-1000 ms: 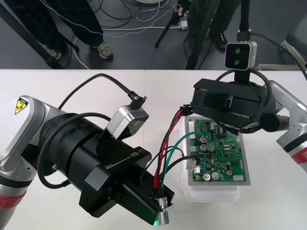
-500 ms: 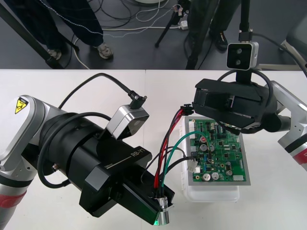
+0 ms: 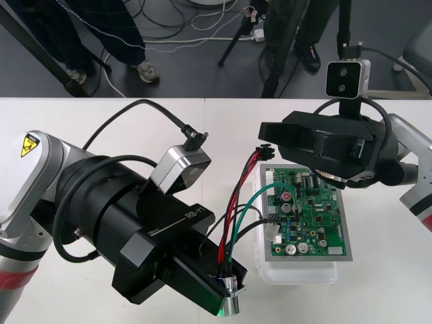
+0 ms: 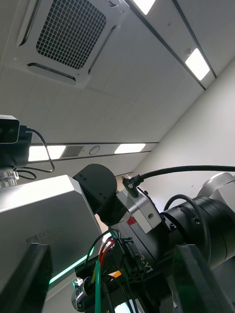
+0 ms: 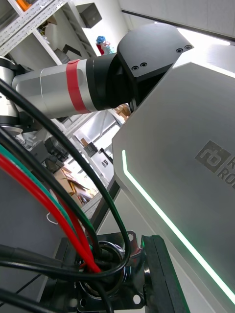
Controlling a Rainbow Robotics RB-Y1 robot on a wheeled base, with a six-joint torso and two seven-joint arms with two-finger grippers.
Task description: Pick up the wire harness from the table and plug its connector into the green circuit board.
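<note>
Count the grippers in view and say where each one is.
2. The left gripper grips the wire harness by its socket end, beside the green circuit board. The right gripper hovers open at the board's far edge, by the plug.

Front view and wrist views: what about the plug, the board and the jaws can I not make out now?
Plug: front view, the right gripper is right beside it, so whether its jaws touch it is unclear.
Green circuit board: front view, the far edge is hidden under the right gripper.
Socket in the left gripper: left wrist view, wires cross it.
</note>
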